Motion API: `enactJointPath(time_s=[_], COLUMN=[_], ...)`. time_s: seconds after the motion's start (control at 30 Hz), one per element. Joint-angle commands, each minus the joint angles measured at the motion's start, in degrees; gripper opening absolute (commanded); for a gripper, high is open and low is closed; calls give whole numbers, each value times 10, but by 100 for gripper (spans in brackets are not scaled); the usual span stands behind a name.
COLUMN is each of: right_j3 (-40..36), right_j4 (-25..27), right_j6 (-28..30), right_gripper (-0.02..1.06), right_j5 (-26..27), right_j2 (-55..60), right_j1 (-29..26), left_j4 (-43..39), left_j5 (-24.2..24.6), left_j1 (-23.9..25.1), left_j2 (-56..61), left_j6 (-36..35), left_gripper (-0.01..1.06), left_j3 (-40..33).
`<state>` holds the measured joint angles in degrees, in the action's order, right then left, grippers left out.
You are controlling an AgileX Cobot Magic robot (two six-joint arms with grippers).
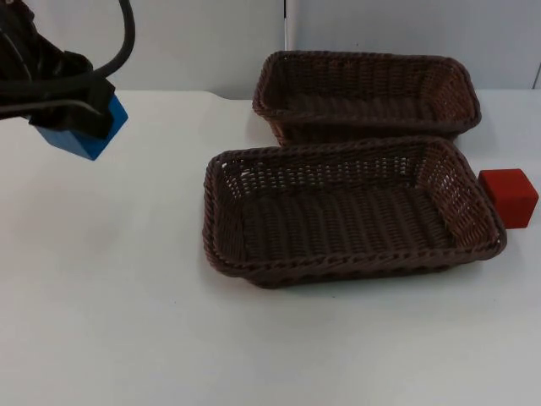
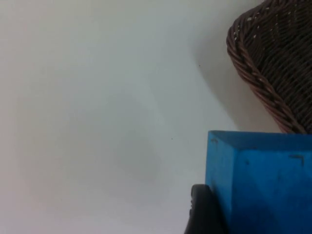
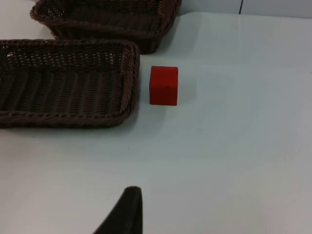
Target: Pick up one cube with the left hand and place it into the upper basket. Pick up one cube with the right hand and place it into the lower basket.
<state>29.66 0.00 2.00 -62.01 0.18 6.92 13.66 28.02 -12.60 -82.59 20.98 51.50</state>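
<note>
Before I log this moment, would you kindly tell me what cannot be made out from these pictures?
- Left claw: in the top view the arm and the blue cube cover its fingertips; the wrist view cuts the cube off at the edge.
- Right claw: only one dark fingertip shows, so open or shut is unknowable.
- Upper basket: the lower basket's rim hides its front base.

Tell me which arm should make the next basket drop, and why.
Left. The left gripper already holds the blue cube lifted off the table, left of the upper basket. The red cube sits ungrasped on the table beside the lower basket; the right arm waits.
</note>
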Motion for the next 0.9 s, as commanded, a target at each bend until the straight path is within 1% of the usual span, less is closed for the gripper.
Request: enactJointPath(time_s=[0.0, 0.23, 0.37, 0.5, 0.6, 0.87], right_j3=[-1, -1, -1, -1, -1, -1], right_j4=[3, 3, 3, 3, 3, 3], right_j6=[1, 1, 1, 1, 1, 1], right_gripper=[105, 105, 105, 105, 105, 105], right_j5=[2, 2, 2, 2, 2, 2], right_j2=[-2, -2, -2, -2, -2, -2], right_j1=[-2, -2, -2, -2, -2, -2], left_j4=[9, 21, 64, 72, 72, 91], left_j5=[-4, -6, -25, -39, -35, -31], left_j1=[-3, -3, -3, -3, -3, -5], left_j2=[7, 7, 7, 7, -1, -76], left_j6=[-5, -5, -3, -3, -3, -3], left_gripper=[0, 0, 0, 0, 0, 0], left_j3=[2, 2, 2, 7, 19, 104])
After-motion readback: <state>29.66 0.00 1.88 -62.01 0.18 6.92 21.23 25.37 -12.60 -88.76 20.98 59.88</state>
